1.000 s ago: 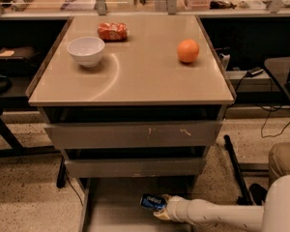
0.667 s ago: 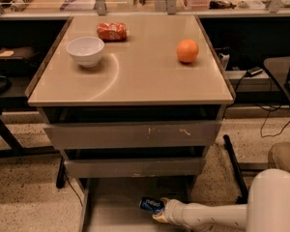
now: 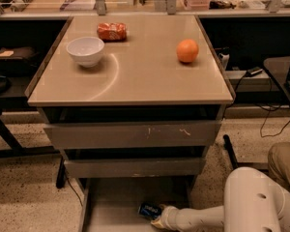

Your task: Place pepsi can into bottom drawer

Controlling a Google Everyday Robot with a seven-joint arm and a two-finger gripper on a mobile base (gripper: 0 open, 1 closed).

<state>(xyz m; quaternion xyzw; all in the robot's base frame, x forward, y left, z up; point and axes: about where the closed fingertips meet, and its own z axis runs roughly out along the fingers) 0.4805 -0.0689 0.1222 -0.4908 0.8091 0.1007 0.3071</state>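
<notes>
My pale gripper sits low in the wide grey metal bottom drawer, against the small dark blue pepsi can. It holds the can. I'd rest the can flat, then let go.

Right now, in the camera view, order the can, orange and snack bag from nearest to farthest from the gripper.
The gripper is low in the bottom drawer.
1. Can, held by it in the drawer.
2. Orange, right side of the tabletop.
3. Snack bag, tabletop's far left.
</notes>
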